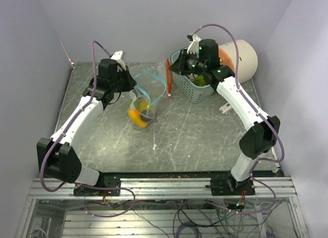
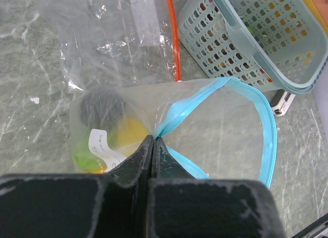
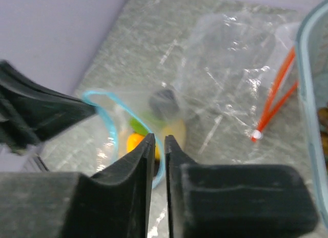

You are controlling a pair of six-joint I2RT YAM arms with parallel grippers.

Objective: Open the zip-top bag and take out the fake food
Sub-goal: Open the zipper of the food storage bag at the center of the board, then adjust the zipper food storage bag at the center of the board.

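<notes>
Left pincer (image 2: 152, 141): gripping blue-rimmed clear plastic zip-top bag (image 2: 225, 120), opened. Right pincer (image 3: 160, 141): slightly parted, empty; should next enter for yellow-green toy food (image 2: 130, 135).

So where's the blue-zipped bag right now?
The bag is left of centre in the top view, its rim pinched by the left gripper, beside the teal basket.

Top view sits high behind the arm bases (image 1: 97, 182), angled down over the whole desk (image 1: 205, 140), far out. Left wrist view looks close past the left fingers (image 2: 136, 169) onto the blue-rimmed zip-top bag (image 2: 225, 125), basket (image 2: 256, 38) upper right. Right wrist view looks over the right fingers (image 3: 134, 169) from the basket side, farther off; all three share that bag.
</notes>
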